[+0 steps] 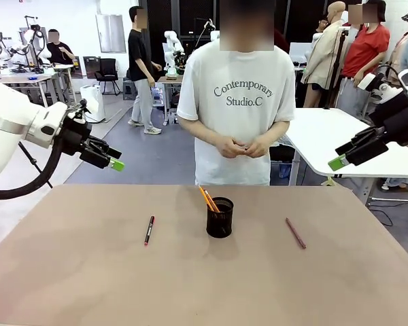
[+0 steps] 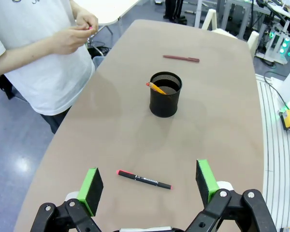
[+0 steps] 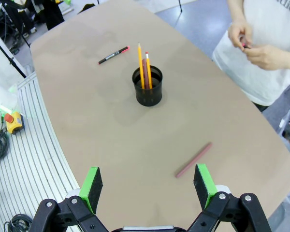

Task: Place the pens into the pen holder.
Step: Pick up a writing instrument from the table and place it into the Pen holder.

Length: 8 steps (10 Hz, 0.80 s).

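Note:
The black mesh pen holder (image 1: 219,217) (image 2: 165,94) (image 3: 147,86) stands mid-table with two orange-yellow pencils (image 1: 208,199) (image 3: 141,67) leaning in it. A black pen with red ends (image 1: 149,230) (image 2: 144,179) (image 3: 113,55) lies flat to its left. A pinkish-brown pen (image 1: 295,233) (image 2: 181,58) (image 3: 193,159) lies flat to its right. My left gripper (image 1: 113,163) (image 2: 149,186) hangs open above the table's left edge, to the left of the black pen. My right gripper (image 1: 341,161) (image 3: 149,183) hangs open above the right edge, to the right of the pinkish-brown pen. Both are empty.
A person in a white T-shirt (image 1: 234,115) stands at the far side, hands (image 1: 241,146) clasped at the waist, holding something small. The brown tabletop (image 1: 88,278) has bare room all round the holder. A white table (image 1: 326,136) stands behind on the right.

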{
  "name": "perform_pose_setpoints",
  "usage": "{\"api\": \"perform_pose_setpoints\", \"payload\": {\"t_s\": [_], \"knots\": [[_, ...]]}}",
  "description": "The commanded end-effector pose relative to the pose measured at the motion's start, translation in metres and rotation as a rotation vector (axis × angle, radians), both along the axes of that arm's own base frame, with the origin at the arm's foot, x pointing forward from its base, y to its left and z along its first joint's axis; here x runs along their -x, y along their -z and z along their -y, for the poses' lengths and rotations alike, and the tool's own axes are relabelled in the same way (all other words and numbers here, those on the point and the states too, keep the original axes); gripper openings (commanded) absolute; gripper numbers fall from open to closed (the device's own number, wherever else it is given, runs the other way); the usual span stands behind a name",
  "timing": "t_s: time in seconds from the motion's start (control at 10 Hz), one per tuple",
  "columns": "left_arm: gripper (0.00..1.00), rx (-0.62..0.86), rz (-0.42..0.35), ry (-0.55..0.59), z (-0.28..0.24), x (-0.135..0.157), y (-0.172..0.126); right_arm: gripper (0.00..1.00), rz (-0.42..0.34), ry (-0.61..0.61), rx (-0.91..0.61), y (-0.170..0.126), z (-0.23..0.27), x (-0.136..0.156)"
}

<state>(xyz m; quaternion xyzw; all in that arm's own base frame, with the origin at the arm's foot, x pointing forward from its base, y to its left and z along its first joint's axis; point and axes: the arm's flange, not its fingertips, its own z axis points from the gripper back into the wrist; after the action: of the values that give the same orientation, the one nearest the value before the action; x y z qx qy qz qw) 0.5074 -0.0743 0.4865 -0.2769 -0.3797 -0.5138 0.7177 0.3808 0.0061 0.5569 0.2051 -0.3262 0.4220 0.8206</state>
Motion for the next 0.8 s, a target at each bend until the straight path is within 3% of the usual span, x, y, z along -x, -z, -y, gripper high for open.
{"api": "perform_pose_setpoints", "payload": {"t_s": [0.0,0.7], "knots": [[1.0,-0.01,0.001,-0.001,0.0007,0.0003,-0.001,1.0,0.004,-0.006,-0.031,-0.0009,-0.0011,-0.0013],[1.0,-0.01,0.001,-0.001,0.0007,0.0003,-0.001,1.0,0.004,-0.006,-0.031,-0.0009,-0.0011,-0.0013]]}}
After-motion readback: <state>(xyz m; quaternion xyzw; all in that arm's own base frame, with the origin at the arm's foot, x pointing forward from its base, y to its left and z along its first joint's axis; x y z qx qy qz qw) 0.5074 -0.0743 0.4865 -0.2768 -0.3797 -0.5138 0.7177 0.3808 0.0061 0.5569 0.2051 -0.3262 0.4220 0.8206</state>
